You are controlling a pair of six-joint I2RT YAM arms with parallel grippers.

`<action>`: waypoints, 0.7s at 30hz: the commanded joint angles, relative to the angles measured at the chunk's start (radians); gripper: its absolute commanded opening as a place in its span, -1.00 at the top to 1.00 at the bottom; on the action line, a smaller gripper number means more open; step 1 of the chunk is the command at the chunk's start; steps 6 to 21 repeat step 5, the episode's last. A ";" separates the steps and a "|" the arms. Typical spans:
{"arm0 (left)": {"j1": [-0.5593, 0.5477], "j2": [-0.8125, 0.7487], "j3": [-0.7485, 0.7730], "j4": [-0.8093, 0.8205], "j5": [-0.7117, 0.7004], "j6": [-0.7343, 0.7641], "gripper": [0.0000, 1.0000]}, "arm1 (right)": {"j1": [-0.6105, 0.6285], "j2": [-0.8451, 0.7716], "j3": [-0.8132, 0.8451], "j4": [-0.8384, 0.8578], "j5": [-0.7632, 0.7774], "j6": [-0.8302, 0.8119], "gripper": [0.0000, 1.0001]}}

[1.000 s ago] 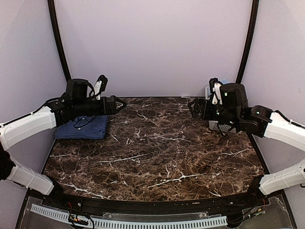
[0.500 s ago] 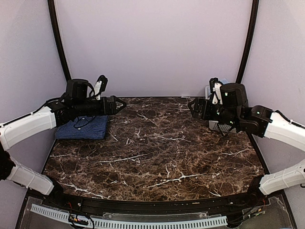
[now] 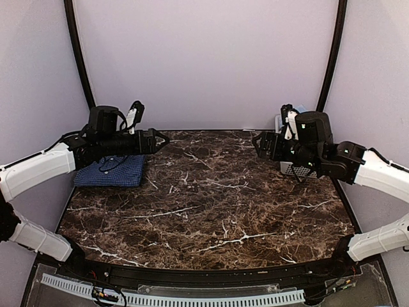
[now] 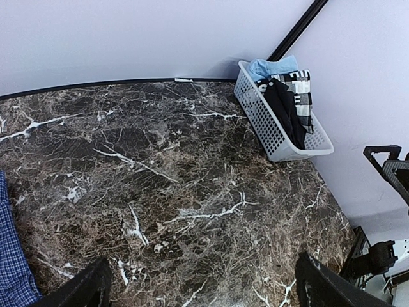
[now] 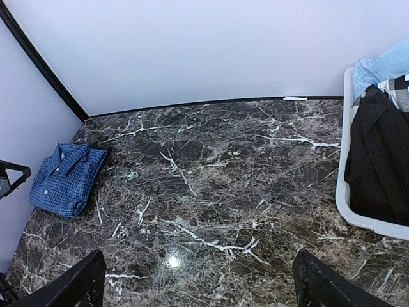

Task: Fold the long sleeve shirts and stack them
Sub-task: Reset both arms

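Blue checked shirt (image 5: pixel 66 179) lay folded at mid-left of the right wrist frame, on the marble table (image 3: pixel 204 204). Near-black shirt (image 5: pixel 378 163) sat in the white basket (image 4: pixel 263 128) at right edge. Left gripper (image 3: pixel 161 140) and right gripper (image 3: pixel 257 146) were both spread wide, holding nothing.

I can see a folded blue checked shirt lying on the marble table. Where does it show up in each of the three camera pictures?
Top external: the blue checked shirt lies at the far left, about mid-height.
Left wrist: only a sliver shows at the bottom-left edge.
Right wrist: it sits at middle left, folded, collar towards the wall.
Shared landmark: the white basket, on the opposite side from the shirt.
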 commanded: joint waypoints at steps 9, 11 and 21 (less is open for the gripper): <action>-0.004 0.002 -0.007 0.022 0.009 -0.005 -0.98 | -0.007 0.001 0.028 0.033 0.005 -0.016 -0.97; -0.004 0.002 -0.007 0.022 0.009 -0.005 -0.98 | -0.007 0.001 0.028 0.033 0.005 -0.016 -0.97; -0.004 0.002 -0.007 0.022 0.009 -0.005 -0.98 | -0.007 0.001 0.028 0.033 0.005 -0.016 -0.97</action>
